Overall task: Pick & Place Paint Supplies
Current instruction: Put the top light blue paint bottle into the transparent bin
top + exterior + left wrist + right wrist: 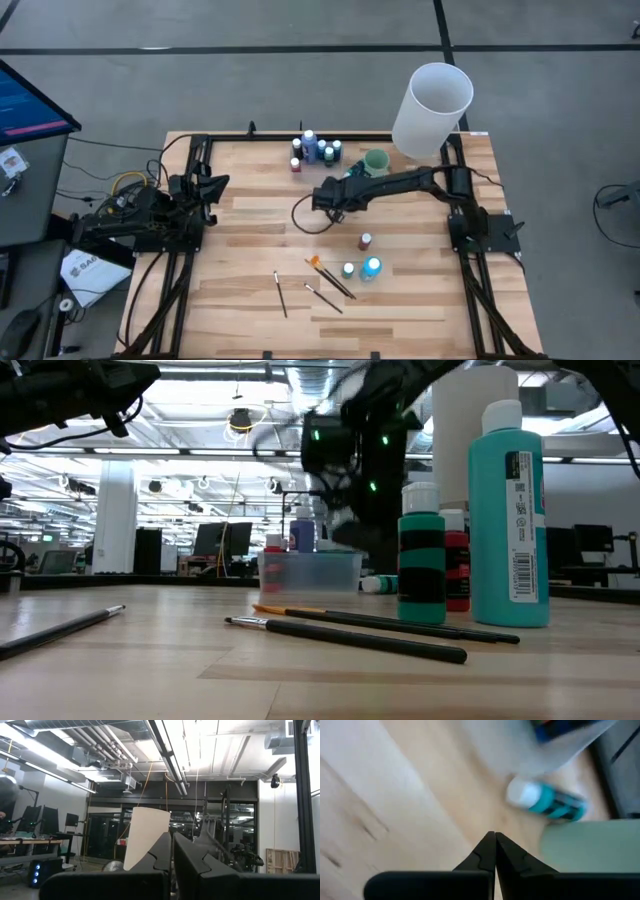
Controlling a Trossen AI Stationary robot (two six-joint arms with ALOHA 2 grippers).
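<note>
My right gripper (320,198) hangs shut and empty above the middle of the table; its closed fingers (495,840) point down at bare wood. Just beyond them a teal paint bottle (550,802) lies on its side beside the pale green cup (377,162). More small bottles (315,150) stand in a clear container (308,572) at the far edge. A brown bottle (365,241) and two teal ones (372,268) stand toward the near right, with several brushes (330,280) lying flat next to them. My left gripper (222,184) waits shut at the table's left.
The tall white cylinder (432,108) stands at the far right corner. A dark cable loop (308,218) sticks out to the left of my right gripper. One thin brush (281,293) lies apart toward the near left. Bare wood lies between the two arms.
</note>
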